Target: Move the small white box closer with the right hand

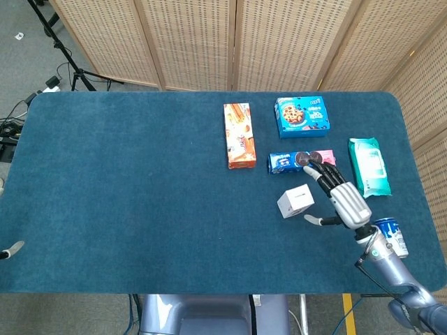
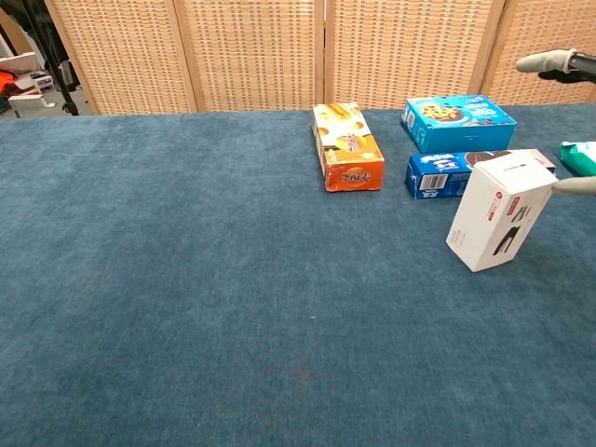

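Observation:
The small white box [image 1: 295,202] stands on the blue table, just in front of the cookie pack. In the chest view the small white box [image 2: 501,211] leans to the right, tilted on one lower edge. My right hand [image 1: 346,199] hovers to the right of it, holding nothing, with its fingers spread. Its thumb [image 2: 574,185] ends close to the box's upper right corner; I cannot tell whether they touch. One fingertip [image 2: 545,62] shows at the top right of the chest view. Only a grey tip [image 1: 12,249] at the left edge, perhaps my left hand, shows.
Behind the white box lie a blue-and-pink cookie pack [image 1: 302,160], an orange box [image 1: 239,136] and a blue cookie box [image 1: 302,116]. A teal wipes pack [image 1: 369,166] and a blue can [image 1: 390,237] sit to the right, the can right by my wrist.

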You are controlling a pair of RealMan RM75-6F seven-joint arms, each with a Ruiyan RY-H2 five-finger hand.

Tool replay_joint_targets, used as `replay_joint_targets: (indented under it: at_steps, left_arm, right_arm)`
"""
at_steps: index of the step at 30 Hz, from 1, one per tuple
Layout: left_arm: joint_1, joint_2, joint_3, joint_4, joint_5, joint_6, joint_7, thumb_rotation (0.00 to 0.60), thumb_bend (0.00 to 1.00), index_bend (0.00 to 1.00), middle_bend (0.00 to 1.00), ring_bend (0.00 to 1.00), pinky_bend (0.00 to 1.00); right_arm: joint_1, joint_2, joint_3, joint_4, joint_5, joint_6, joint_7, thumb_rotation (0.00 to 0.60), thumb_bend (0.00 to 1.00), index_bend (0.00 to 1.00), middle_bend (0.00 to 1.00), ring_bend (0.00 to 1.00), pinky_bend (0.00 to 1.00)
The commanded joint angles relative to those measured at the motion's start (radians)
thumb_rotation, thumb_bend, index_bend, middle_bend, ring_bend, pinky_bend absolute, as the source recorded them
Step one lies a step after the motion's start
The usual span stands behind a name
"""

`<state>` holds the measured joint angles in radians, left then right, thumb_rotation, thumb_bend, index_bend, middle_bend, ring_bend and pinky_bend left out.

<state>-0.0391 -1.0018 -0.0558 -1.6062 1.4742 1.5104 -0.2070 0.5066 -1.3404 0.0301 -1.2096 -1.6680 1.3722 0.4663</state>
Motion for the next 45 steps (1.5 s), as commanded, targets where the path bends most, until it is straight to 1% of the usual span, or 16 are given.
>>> replay_joint_targets:
  at_steps: [1,2,5,7,13,19,26,28,31,33,34,37,39,41,43,45]
  left_arm:
    - [0.001,0.000,0.001,0.001,0.003,0.002,0.000,0.600,0.00,0.00,0.00,0.00,0.00]
    - [0.001,0.000,0.001,0.001,0.002,0.004,-0.001,0.600,0.00,0.00,0.00,0.00,0.00]
    - [0.003,0.001,-0.001,0.002,0.000,0.006,-0.005,0.600,0.00,0.00,0.00,0.00,0.00]
    - [0.002,0.001,-0.001,0.003,0.000,0.004,-0.006,0.600,0.00,0.00,0.00,0.00,0.00]
    - [0.002,0.002,-0.003,0.005,-0.005,0.004,-0.012,0.600,0.00,0.00,0.00,0.00,0.00]
    - [0.002,0.005,-0.004,0.009,-0.010,-0.001,-0.026,0.600,0.00,0.00,0.00,0.00,0.00]
    - [0.000,0.007,-0.004,0.011,-0.011,-0.006,-0.030,0.600,0.00,0.00,0.00,0.00,0.00]
    - [0.000,0.007,-0.005,0.011,-0.013,-0.007,-0.031,0.600,0.00,0.00,0.00,0.00,0.00]
    - [0.000,0.007,-0.005,0.011,-0.013,-0.008,-0.030,0.600,0.00,0.00,0.00,0.00,0.00]
    - [-0.001,0.007,-0.004,0.011,-0.013,-0.009,-0.029,0.600,0.00,0.00,0.00,0.00,0.00]
    - [-0.001,0.007,-0.004,0.011,-0.013,-0.009,-0.029,0.600,0.00,0.00,0.00,0.00,0.00]
    - [0.000,0.007,-0.006,0.012,-0.016,-0.009,-0.030,0.600,0.00,0.00,0.00,0.00,0.00]
    - [-0.001,0.007,-0.007,0.013,-0.020,-0.011,-0.032,0.600,0.00,0.00,0.00,0.00,0.00]
    - [-0.002,0.007,-0.007,0.015,-0.021,-0.014,-0.033,0.600,0.00,0.00,0.00,0.00,0.00]
    - [-0.002,0.007,-0.007,0.015,-0.021,-0.015,-0.033,0.600,0.00,0.00,0.00,0.00,0.00]
    - [-0.003,0.007,-0.007,0.015,-0.021,-0.016,-0.032,0.600,0.00,0.00,0.00,0.00,0.00]
  right_arm:
    - [0.038,0.221,-0.012,-0.330,-0.007,-0.146,-0.479,0.600,0.00,0.00,0.00,0.00,0.00]
    - [0.049,0.246,-0.005,-0.392,0.016,-0.188,-0.569,0.600,0.00,0.00,0.00,0.00,0.00]
    - [0.073,0.273,0.013,-0.482,0.064,-0.257,-0.718,0.600,0.00,0.00,0.00,0.00,0.00]
    - [0.094,0.282,0.029,-0.532,0.114,-0.313,-0.832,0.600,0.00,0.00,0.00,0.00,0.00]
    - [0.153,0.277,0.060,-0.627,0.291,-0.441,-1.106,0.600,0.00,0.00,0.00,0.00,0.00]
    - [0.192,0.232,0.073,-0.651,0.412,-0.455,-1.300,0.600,0.00,0.00,0.00,0.00,0.00]
    - [0.220,0.173,0.057,-0.608,0.473,-0.428,-1.482,0.600,0.00,0.00,0.00,0.00,0.00]
    - [0.226,0.153,0.050,-0.595,0.493,-0.418,-1.525,0.600,0.01,0.00,0.00,0.00,0.00]
    - [0.234,0.131,0.045,-0.577,0.507,-0.411,-1.549,0.600,0.04,0.00,0.00,0.00,0.00]
    - [0.239,0.117,0.042,-0.556,0.506,-0.407,-1.561,0.600,0.06,0.01,0.03,0.00,0.00]
    - [0.242,0.110,0.041,-0.544,0.504,-0.405,-1.564,0.600,0.07,0.03,0.06,0.00,0.00]
    - [0.248,0.085,0.037,-0.503,0.499,-0.401,-1.563,0.600,0.14,0.14,0.18,0.02,0.00]
    - [0.249,0.073,0.036,-0.484,0.497,-0.402,-1.546,0.600,0.22,0.22,0.27,0.10,0.04]
    - [0.250,0.059,0.036,-0.456,0.473,-0.400,-1.513,0.600,0.33,0.34,0.39,0.21,0.13]
    - [0.249,0.049,0.034,-0.432,0.445,-0.396,-1.474,0.600,0.42,0.42,0.45,0.27,0.18]
    - [0.248,0.041,0.030,-0.410,0.417,-0.396,-1.431,0.600,0.49,0.46,0.49,0.31,0.20]
